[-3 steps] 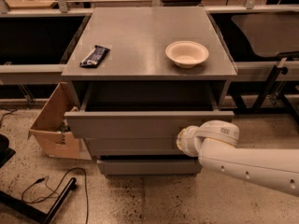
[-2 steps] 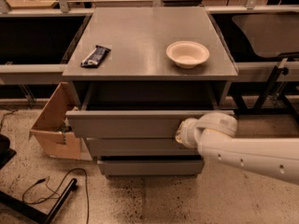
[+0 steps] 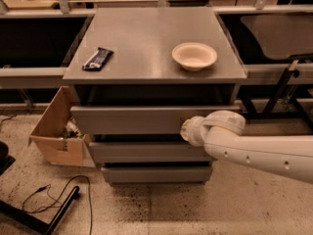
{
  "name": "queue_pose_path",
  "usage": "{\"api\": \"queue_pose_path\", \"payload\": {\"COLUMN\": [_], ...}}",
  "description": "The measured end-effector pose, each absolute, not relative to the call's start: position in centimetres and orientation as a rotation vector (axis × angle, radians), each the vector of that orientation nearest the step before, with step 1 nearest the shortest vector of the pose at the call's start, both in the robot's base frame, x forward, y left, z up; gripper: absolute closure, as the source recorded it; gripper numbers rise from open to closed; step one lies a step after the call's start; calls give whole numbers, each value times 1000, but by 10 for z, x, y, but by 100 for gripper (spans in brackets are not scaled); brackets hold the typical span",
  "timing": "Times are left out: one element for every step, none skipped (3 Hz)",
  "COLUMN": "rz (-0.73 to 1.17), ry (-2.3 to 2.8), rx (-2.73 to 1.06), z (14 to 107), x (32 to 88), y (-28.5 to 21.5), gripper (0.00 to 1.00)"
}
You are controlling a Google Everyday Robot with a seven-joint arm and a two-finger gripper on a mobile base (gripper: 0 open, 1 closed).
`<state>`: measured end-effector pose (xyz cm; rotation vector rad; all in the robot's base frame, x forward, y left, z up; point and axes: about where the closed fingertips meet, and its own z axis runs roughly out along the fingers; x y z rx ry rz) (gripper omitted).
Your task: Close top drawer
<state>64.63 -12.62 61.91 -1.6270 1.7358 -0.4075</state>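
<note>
At the cabinet front, below the surface (image 3: pixel 146 38): the top drawer (image 3: pixel 129 120) stands partly out, its plain grey front forward of the cabinet face, with a dark gap showing between it and the front edge of the surface. The claw (image 3: pixel 186 130) is at the right part of that front, at its lower half, the white arm (image 3: pixel 259 151) reaching in from the right. The end of the arm appears to touch the front. Claw state: cannot tell, nor whether it has hold of anything. On the surface, a cream bowl (image 3: pixel 194 56) sits upright near the right edge, toward the front right corner; a dark wrapped bar (image 3: pixel 98 58) lies near the left edge, toward the front left corner, well apart from the bowl. Two lower drawers (image 3: pixel 146 152) sit below. An open cardboard box (image 3: pixel 56 131) stands on the floor (image 3: pixel 195 209) just left of the cabinet; a black cable (image 3: pixel 54 192) lies in front of it.
</note>
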Motion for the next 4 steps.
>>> {"api": "queue_pose_path", "payload": {"rz": [-407,-407,-407,-407], "ry": [1736,1736,1736,1736], "rx": [-1627,-1627,-1627,-1627], "z": [619,619,619,619], "x": [646,646,646,646], "y": [-126,-126,-126,-126], "gripper": [100,76,52,29]}}
